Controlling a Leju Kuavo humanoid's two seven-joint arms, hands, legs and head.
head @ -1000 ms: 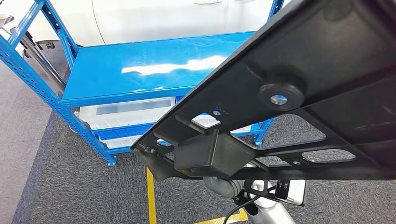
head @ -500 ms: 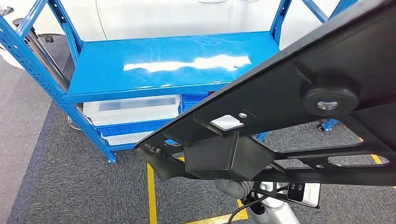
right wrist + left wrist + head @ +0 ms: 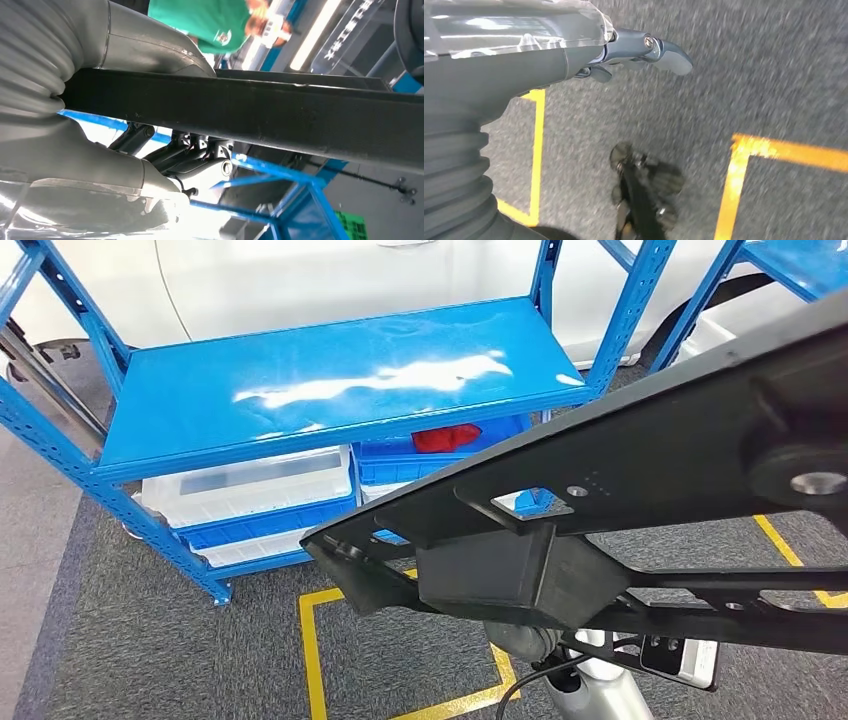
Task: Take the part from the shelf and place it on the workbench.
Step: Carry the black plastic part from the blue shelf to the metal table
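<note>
A large flat black part [image 3: 640,480] with cut-outs and a boxy block under it slants across the right half of the head view, close to the camera. In the right wrist view my right hand [image 3: 115,165] grips a black bar of the part [image 3: 280,120], thumb on one side and fingers on the other. My right arm [image 3: 590,690] shows under the part. The blue shelf [image 3: 330,380] stands ahead to the left, its upper board bare. My left hand [image 3: 574,55] hangs over the grey carpet with nothing in it, its thumb [image 3: 664,50] stretched out.
Under the shelf's board lie a white bin [image 3: 250,485] and a blue bin with a red thing [image 3: 445,440]. Yellow lines [image 3: 310,660] mark the carpet. A second blue rack [image 3: 700,300] stands to the right. A person in a green shirt [image 3: 220,20] is nearby.
The whole view has shifted: the camera turned right, so the shelf slid left and a second rack came in. The black part stays held in my right hand.
</note>
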